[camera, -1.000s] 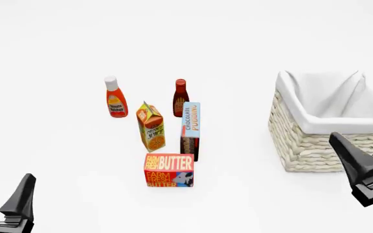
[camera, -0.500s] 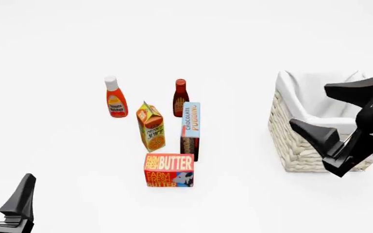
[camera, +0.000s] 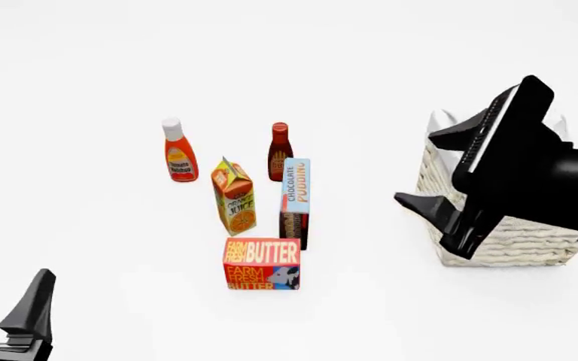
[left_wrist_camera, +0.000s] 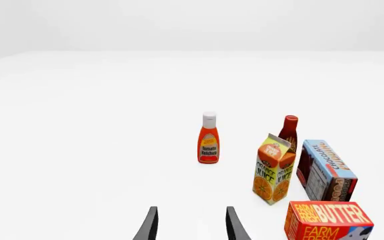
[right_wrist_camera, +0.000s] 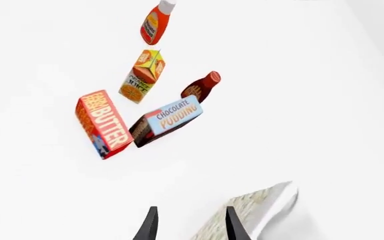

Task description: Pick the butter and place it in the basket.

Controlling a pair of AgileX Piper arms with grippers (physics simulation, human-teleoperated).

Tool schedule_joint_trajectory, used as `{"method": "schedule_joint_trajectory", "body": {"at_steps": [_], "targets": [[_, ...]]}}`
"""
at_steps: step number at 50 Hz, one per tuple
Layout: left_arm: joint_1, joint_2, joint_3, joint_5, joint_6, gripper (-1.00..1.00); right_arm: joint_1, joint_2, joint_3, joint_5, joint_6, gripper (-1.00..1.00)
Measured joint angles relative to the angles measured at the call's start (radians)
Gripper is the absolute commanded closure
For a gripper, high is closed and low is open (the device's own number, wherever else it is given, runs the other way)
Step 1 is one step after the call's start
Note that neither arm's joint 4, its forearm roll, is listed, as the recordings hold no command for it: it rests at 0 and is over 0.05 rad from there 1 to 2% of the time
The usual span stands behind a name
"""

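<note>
The butter (camera: 261,264) is a small red-and-orange carton standing on the table in front of the other groceries; it also shows in both wrist views (left_wrist_camera: 329,220) (right_wrist_camera: 104,124). The wicker basket (camera: 500,244) with its white liner stands at the right, much of it hidden behind my right arm. My right gripper (camera: 417,169) is open and empty, raised just left of the basket and well right of the butter. In the right wrist view the basket's corner (right_wrist_camera: 245,220) lies close under the fingers. My left gripper (camera: 6,289) is open and empty at the near left corner.
Behind the butter stand an orange juice carton (camera: 234,197) and a tall chocolate pudding box (camera: 295,201). Farther back are a ketchup bottle (camera: 178,153) and a dark sauce bottle (camera: 280,151). All stand in a loose group.
My right arm has swung up and leftward from the near right, turning its gripper, and now covers much of the basket. The left arm and the groceries have not moved.
</note>
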Motion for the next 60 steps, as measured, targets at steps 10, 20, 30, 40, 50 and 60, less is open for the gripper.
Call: {"method": "schedule_joint_trajectory", "body": {"at_steps": [10, 20, 30, 40, 50, 60], "targets": [[0.0, 0.0, 0.0, 0.0, 0.0, -1.0, 0.02, 0.064, -0.041, 0.007, -0.027, -1.0], [0.0, 0.0, 0.0, 0.0, 0.0, -1.0, 0.052, 0.139, -0.1, 0.018, -0.036, -1.0], [0.0, 0.0, 0.0, 0.0, 0.0, -1.0, 0.104, 0.224, -0.177, 0.04, -0.016, -1.0], [0.0, 0.0, 0.0, 0.0, 0.0, -1.0, 0.164, 0.311, -0.267, 0.075, 0.009, -1.0], [0.0, 0.0, 0.0, 0.0, 0.0, -1.0, 0.215, 0.385, -0.336, 0.1, 0.026, -1.0], [0.0, 0.0, 0.0, 0.0, 0.0, -1.0, 0.255, 0.463, -0.383, 0.1, 0.045, -1.0]]}}
